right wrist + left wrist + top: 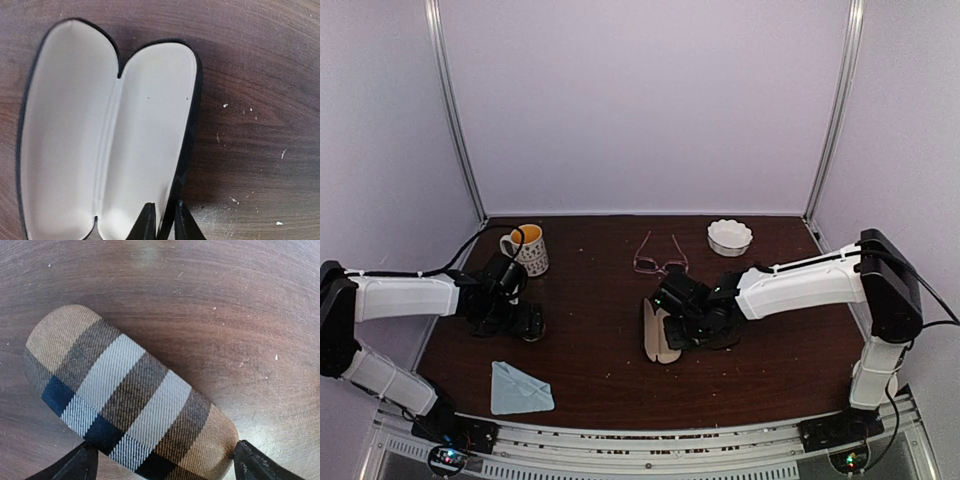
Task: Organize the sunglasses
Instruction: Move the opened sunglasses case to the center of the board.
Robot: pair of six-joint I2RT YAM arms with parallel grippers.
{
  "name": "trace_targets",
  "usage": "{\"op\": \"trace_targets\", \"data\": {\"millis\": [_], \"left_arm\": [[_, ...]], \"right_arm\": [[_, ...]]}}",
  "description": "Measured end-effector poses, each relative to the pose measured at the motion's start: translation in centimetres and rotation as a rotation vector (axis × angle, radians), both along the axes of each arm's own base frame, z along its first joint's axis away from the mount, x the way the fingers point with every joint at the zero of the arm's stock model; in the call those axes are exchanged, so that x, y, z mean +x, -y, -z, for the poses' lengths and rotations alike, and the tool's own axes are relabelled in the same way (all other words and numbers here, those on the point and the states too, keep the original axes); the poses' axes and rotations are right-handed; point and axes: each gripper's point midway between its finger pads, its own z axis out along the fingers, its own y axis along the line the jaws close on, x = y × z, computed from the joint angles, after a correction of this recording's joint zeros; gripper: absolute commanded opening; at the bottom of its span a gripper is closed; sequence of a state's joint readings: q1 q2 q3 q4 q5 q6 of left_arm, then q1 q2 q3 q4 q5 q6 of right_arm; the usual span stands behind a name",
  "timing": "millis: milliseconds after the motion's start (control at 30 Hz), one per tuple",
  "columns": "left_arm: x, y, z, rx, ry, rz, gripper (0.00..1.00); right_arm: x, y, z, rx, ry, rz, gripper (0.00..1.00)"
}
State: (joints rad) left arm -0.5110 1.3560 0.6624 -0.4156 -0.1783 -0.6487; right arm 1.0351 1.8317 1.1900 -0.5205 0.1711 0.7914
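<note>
Your right fingers pinch narrowly the rim of the open black case (pale lining up); your left fingers stand wide, the plaid case between them.

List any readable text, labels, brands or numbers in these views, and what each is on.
No readable text in any view.
On the mug: a dark speckled pattern, too small to tell whether it is print.
On the plaid case: woven checks only, no label.
In the black case: plain cream lining, no mark.
</note>
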Motion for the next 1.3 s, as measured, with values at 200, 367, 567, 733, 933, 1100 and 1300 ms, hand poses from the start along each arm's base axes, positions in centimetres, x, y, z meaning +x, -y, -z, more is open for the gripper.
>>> {"op": "trace_targets", "data": {"millis": [200, 367, 567, 733, 933, 1100, 1300], "left_arm": [[0.2, 0.0, -0.2, 0.012, -0.008, -0.004, 0.98], [0.1, -0.4, -0.5, 0.017, -0.015, -0.039, 0.98], [-0.3, -1.0, -1.8, -0.014, -0.004, -0.126, 0.98], [-0.1, -1.0, -0.8, -0.003, -0.037, -0.159, 0.98], [0.9, -0.3, -0.2, -0.022, -0.025, -0.16, 0.98], [1.5, 0.2, -0.2, -0.008, -0.025, -0.113, 0.98], [2.5, 1.0, 0.0, 0.016, -0.037, -0.049, 0.98]], "right_arm": [[-0.3, 0.3, 1.2, -0.013, -0.017, -0.002, 0.1], [-0.4, 0.3, 1.7, -0.01, -0.024, -0.007, 0.1], [-0.5, -0.2, 1.8, 0.013, -0.031, -0.019, 0.08], [-0.6, -0.6, 2.0, 0.03, -0.038, -0.03, 0.08], [-0.6, -0.7, 2.3, 0.036, -0.038, -0.041, 0.07], [-0.7, -0.8, 2.5, 0.046, -0.038, -0.049, 0.05], [-0.7, -1.5, 2.3, 0.072, -0.042, -0.067, 0.03]]}}
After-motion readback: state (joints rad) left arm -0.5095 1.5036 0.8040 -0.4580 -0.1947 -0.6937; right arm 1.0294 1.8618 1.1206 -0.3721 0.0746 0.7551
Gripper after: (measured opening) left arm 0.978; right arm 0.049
